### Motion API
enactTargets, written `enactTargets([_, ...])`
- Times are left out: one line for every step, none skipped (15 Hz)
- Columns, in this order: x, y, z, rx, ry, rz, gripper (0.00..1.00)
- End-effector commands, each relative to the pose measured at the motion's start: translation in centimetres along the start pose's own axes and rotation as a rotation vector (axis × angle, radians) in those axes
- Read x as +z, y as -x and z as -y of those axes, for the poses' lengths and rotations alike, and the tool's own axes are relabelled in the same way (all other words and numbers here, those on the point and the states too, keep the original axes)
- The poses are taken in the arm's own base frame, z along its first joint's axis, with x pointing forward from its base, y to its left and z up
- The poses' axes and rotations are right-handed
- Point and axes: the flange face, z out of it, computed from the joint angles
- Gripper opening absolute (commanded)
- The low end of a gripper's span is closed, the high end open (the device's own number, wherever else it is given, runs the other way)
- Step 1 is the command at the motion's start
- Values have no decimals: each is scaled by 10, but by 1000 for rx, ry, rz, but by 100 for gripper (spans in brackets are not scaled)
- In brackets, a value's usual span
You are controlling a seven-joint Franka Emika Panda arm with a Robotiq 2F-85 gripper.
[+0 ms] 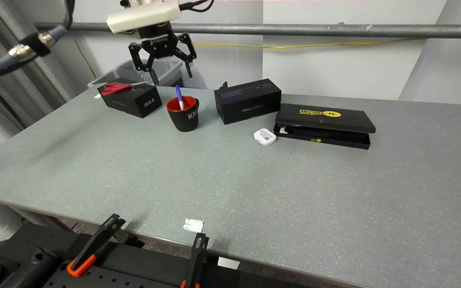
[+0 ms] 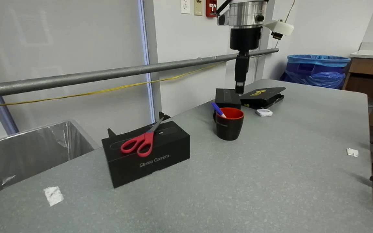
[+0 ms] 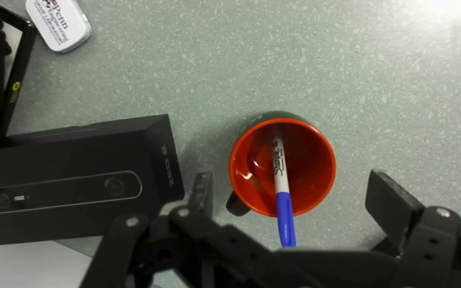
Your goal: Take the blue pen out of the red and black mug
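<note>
One blue pen (image 3: 281, 186) past mug (image 1: 181, 121) rim, tabletop (image 1: 238, 176) room either side.

A robotics lab is indicated by the white tin (image 3: 59, 27), printed "Laboratory", the box (image 2: 155, 163) marked "Stereo Camera", and the robot arm (image 2: 246, 14) above the tabletop (image 1: 254, 192).

The mug (image 1: 182, 115) is black outside, red inside, white-lettered. The pen (image 3: 282, 187) in it is blue-capped and white-barrelled, printed in black. The table (image 3: 198, 72) under the mug is grey with paler speckles.
</note>
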Motion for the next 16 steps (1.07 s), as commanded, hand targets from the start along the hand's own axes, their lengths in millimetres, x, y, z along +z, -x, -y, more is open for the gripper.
enactTargets([24,-26,4,-10,-18,3,100])
enactTargets([29,-31,5,-15,-23,2,100])
enactTargets([34,-36,5,-12,-22,2,100])
enactTargets([38,-41,5,-5,-19,-4,100])
enactTargets([41,-45,4,2,-21,-15,100])
enactTargets([44,-50,4,6,-20,-36,100])
enactTargets([46,-54,3,2,-21,-52,100])
enactTargets([49,-58,4,-1,-21,-69,100])
enactTargets([51,-62,4,5,-27,-81,100])
enactTargets([54,-65,5,6,-31,-89,100])
enactTargets([56,-67,5,2,-35,-92,100])
enactTargets([58,-68,6,2,-38,-89,100])
enactTargets([59,-69,7,4,-42,-94,75])
enactTargets([60,-71,7,4,-45,-93,74])
enactTargets([61,-72,7,5,-48,-96,65])
enactTargets([61,-72,8,5,-50,-97,58])
